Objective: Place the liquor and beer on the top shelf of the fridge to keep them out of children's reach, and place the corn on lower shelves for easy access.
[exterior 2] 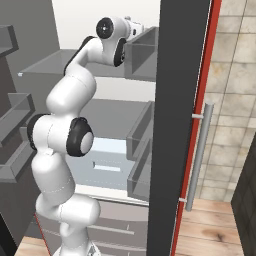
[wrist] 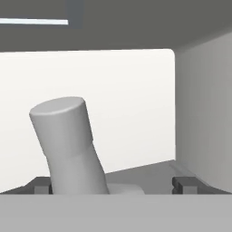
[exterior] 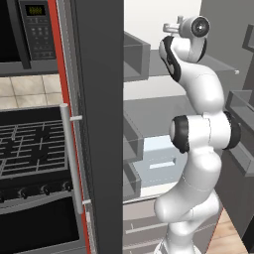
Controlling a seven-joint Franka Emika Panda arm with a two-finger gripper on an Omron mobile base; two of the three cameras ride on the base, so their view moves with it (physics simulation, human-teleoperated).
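View from the hand, inside the fridge (exterior: pixel 99 149): the liquor bottle (wrist: pixel 68 140) appears as a pale grey, smooth neck ending in a flat round cap. It leans toward the left of this view and stands before the white back wall, with a grey side wall at the right. I see no label on the part that shows, so no lettering can be read from it. The gripper (wrist: pixel 113 185) is spread wide. Its two dark fingertips (wrist: pixel 185 184) sit far out on either side of the neck and touch nothing, so the bottle stands free between them. Base views: I see the white arm reaching up into the pale fridge interior, its wrist level with the top shelf (exterior 2: pixel 45 65), a translucent grey slab. From the base views I cannot make out the bottle itself behind the wrist. Below it lie a lower shelf (exterior 2: pixel 110 112) and a white drawer (exterior: pixel 158 166). Grey door bins (exterior: pixel 135 57) line the inner side of the dark grey door, and I cannot make out their contents. Left of the door are a black oven (exterior: pixel 30 149) with burner grates and a microwave (exterior: pixel 34 25), whose small greenish display is too small to read.
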